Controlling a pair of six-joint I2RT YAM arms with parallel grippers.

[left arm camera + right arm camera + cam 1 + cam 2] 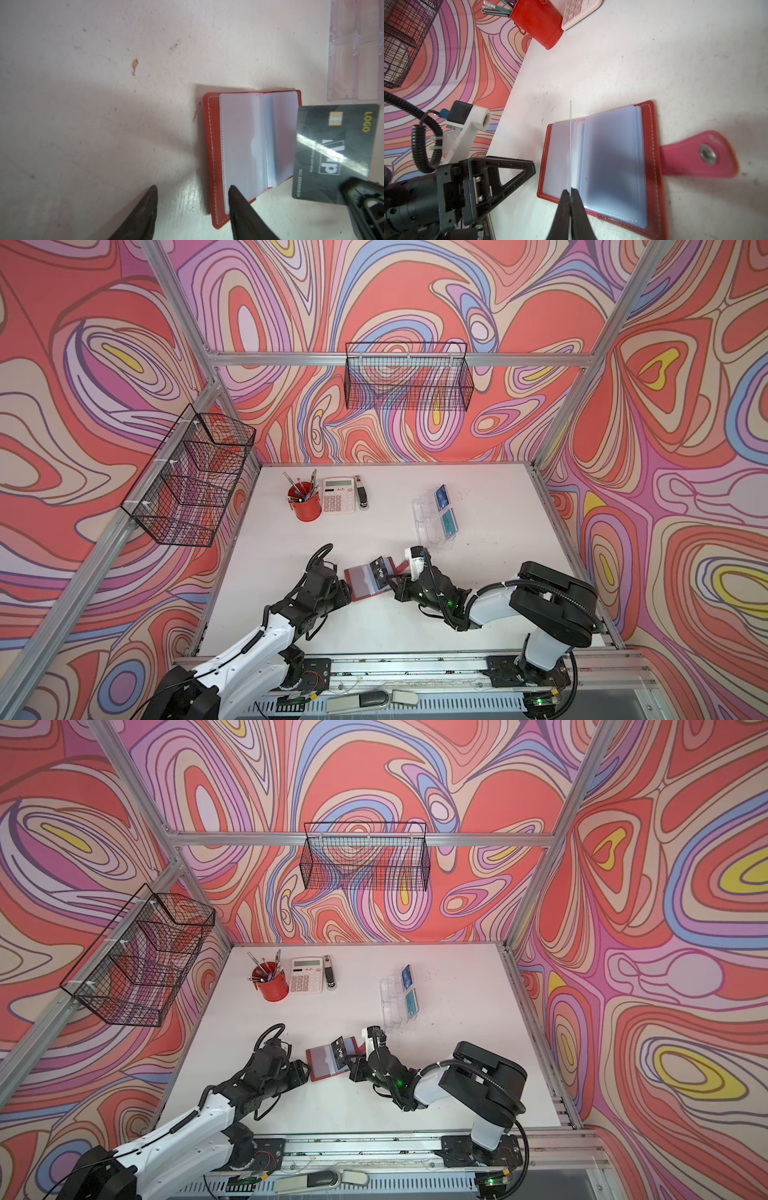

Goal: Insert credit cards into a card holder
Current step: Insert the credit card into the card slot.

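Right wrist view: right gripper (570, 190) pinches the glossy vip card (570, 145) edge-on, long axis along the spine of the open red stitched card holder (652, 158) lying on the surface (633, 62); left gripper (192, 187) spread.

The grey card (570, 145) is seen only edge-on in the right wrist view, its face hidden. The clear stand (355, 52) is cut off by the left wrist view's edge.

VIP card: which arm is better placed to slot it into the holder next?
Right. The right pincer is shut on the VIP card, edge-on over the open card holder. The left pincer is open, one finger at the holder's corner, seemingly steadying it.
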